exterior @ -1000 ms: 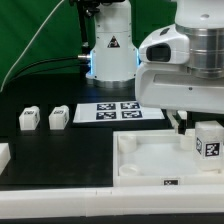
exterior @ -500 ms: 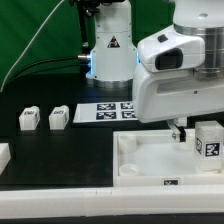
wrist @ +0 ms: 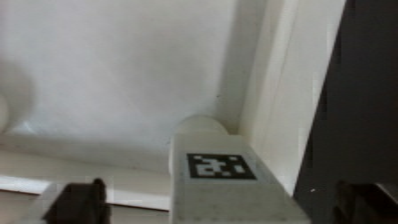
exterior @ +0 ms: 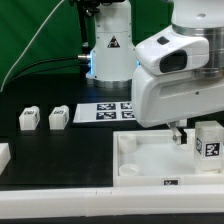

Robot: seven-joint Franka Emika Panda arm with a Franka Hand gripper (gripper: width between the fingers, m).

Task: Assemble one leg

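Note:
The leg (exterior: 207, 140), a small white block with a black-and-white tag, stands in the tray (exterior: 150, 165) at its near corner on the exterior view's right. My gripper (exterior: 186, 134) hangs low right beside it, mostly hidden by the arm. In the wrist view the leg (wrist: 217, 165) sits between my two dark fingertips (wrist: 75, 202), with a gap on each side. The gripper (wrist: 217, 208) is open and holds nothing. Two more legs (exterior: 28, 119) (exterior: 58, 116) lie on the black table at the exterior view's left.
The marker board (exterior: 118, 110) lies behind the tray. The robot base (exterior: 108, 50) stands at the back. Another white part (exterior: 3, 155) shows at the exterior view's left edge. The tray's raised rim (wrist: 267, 80) runs beside the leg.
The arm has shifted a little toward the exterior view's left. The leg in the tray has not moved.

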